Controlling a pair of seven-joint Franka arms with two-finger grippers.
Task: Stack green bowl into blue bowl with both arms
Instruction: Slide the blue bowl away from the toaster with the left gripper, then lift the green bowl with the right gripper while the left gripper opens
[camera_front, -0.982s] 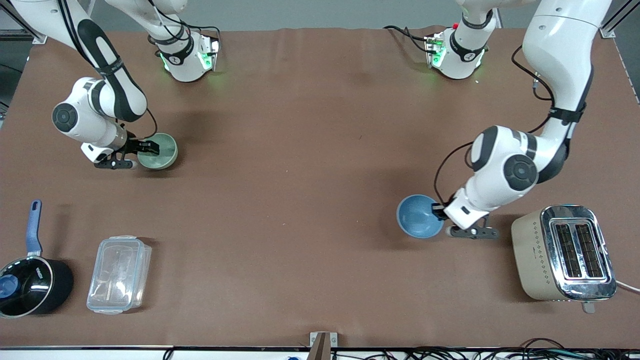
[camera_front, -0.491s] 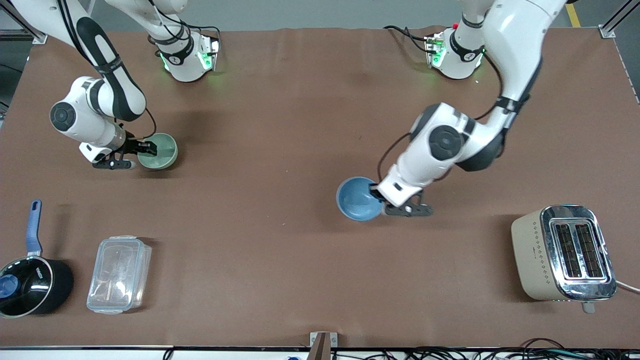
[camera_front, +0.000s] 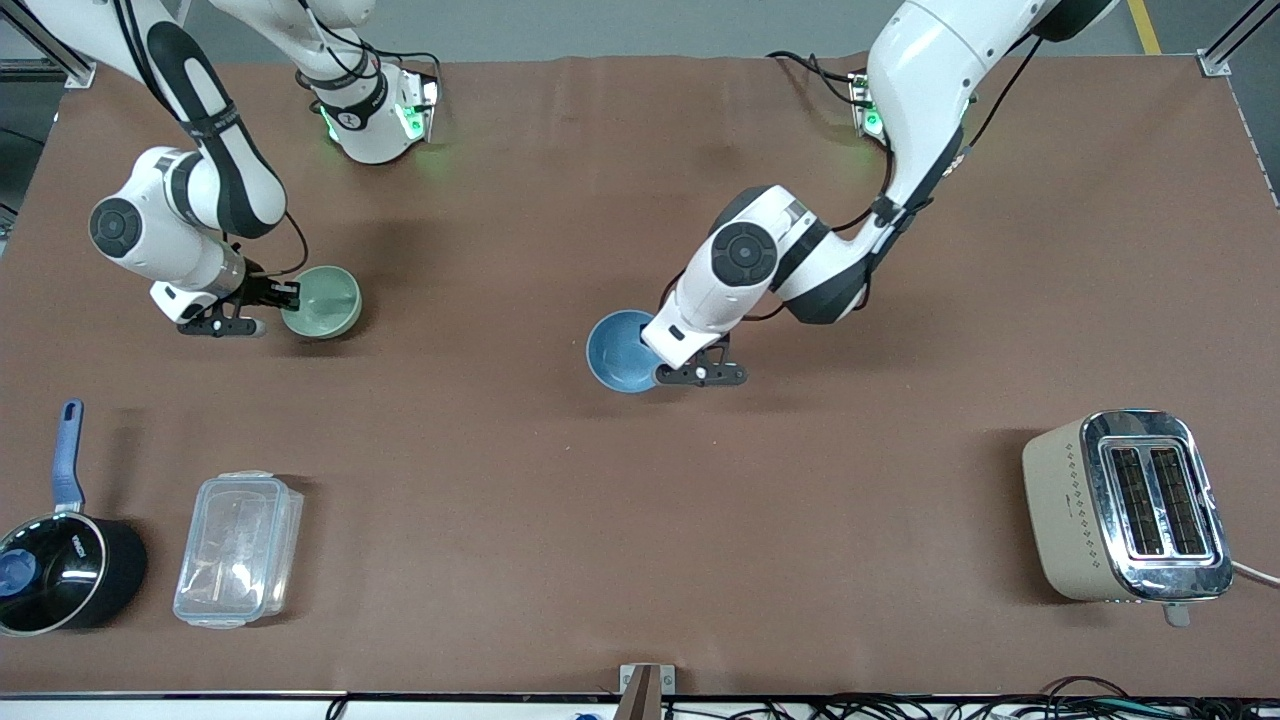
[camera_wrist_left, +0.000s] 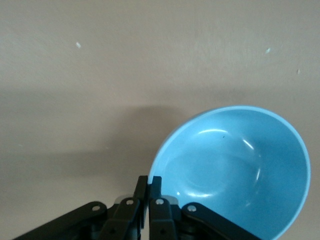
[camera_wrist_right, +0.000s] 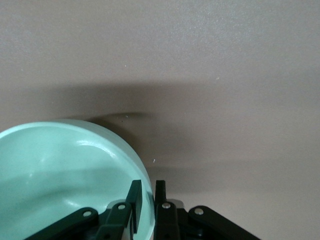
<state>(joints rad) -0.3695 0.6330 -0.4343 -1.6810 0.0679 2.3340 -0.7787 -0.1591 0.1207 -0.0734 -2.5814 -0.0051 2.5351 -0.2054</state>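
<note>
The left gripper (camera_front: 652, 357), pinching the blue bowl (camera_front: 618, 350) by its rim over mid-table, stands well apart from the green bowl (camera_front: 323, 300), its rim between the closing fingers of the right gripper (camera_front: 286, 298) toward the right arm's end.

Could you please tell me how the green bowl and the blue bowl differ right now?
The green bowl is pale mint and is not yet gripped by the right gripper, still closing on its rim toward the right arm's end of the table. The blue bowl is sky-blue and is gripped by the left gripper over the table's middle. Both are plain, empty and similar in size, but only the blue one is pinched at the rim yet.
</note>
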